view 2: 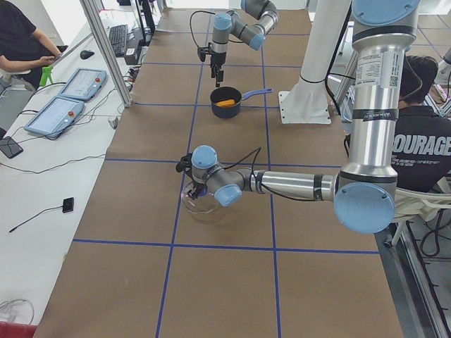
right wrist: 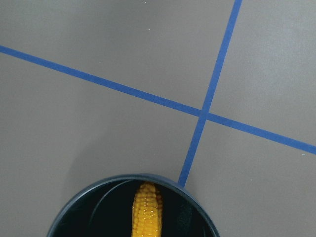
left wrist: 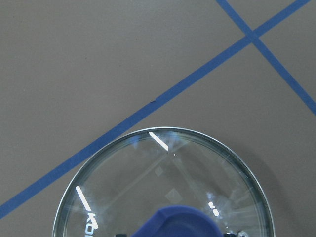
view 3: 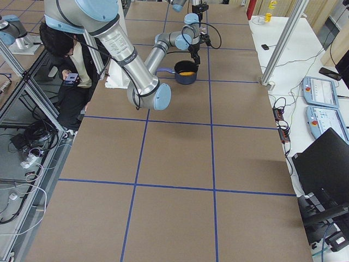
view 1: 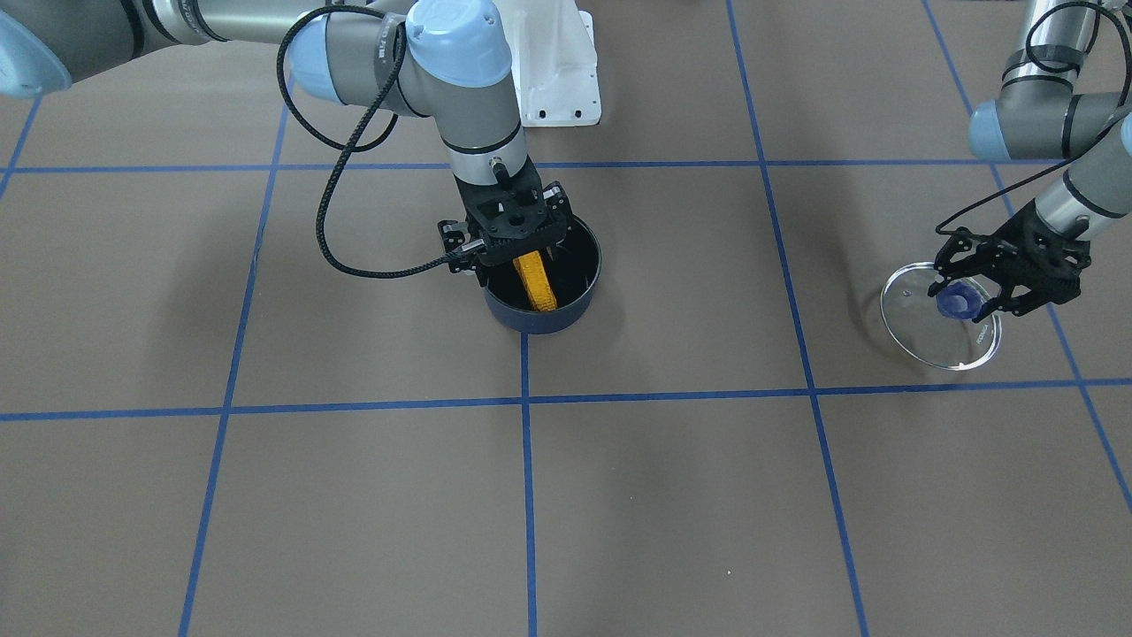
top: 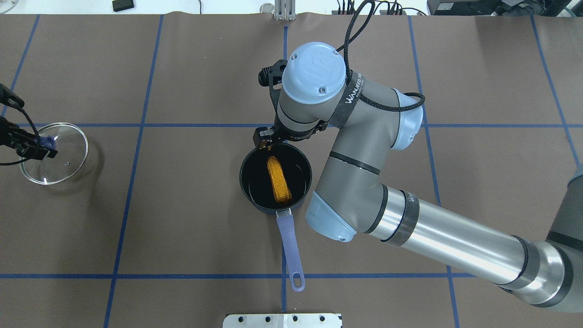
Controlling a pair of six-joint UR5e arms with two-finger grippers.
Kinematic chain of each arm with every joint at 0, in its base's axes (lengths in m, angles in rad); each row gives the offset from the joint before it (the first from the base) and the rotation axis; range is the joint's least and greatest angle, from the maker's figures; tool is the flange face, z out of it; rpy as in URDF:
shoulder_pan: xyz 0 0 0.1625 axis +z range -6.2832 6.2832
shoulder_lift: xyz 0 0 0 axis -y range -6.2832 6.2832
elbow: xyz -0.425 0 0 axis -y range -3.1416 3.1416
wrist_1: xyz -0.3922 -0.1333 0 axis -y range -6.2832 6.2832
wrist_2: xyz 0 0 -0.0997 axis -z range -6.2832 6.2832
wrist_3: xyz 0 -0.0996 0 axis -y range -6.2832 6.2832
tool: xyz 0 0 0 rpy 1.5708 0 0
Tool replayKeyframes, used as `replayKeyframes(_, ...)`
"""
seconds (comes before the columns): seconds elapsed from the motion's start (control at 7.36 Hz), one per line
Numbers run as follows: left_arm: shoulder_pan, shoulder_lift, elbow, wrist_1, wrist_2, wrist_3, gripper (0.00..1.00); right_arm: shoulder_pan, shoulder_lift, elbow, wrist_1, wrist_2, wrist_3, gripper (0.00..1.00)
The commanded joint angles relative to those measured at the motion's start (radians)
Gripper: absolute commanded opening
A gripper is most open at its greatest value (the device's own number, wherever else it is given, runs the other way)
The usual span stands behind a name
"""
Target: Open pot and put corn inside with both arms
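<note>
White mount plate (view 1: pixel 566 88) sits on the robot's side of the pot (view 1: pixel 531 320). The pot's purple handle (top: pixel 290 241) points back toward it. R arm (top: pixel 364 182) crowds in just beside the pot. There's wide bare table (view 1: pixel 663 495) w/ blue tape grid (view 1: pixel 528 460) btwn pot and glass lid (top: pixel 63 159), which are well apart. Lid is off, out on the robot's left, w/ L gripper (view 1: pixel 959 301) pinching its blue knob (left wrist: pixel 180 222). Corn (top: pixel 278 179) lies inside the pot. R gripper (view 1: pixel 516 232) is over the pot's rim (fingers spread wide open).
</note>
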Motion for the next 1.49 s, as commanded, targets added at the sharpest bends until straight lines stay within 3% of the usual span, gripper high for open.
replayKeyframes(0.0, 0.003, -0.002, 0.044, -0.050, 0.001, -0.006, 0.69, 0.001, -0.001, 0.000, 0.001, 0.000, 0.000, 1.00)
replayKeyframes(1.09, 0.005, -0.005, 0.058, -0.060, 0.001, -0.005, 0.72, 0.001, -0.004, 0.000, 0.001, 0.000, 0.000, 1.00)
replayKeyframes(1.36, 0.008, -0.006, 0.058, -0.060, 0.001, -0.005, 0.78, 0.002, -0.007, 0.000, 0.001, 0.000, 0.000, 1.00)
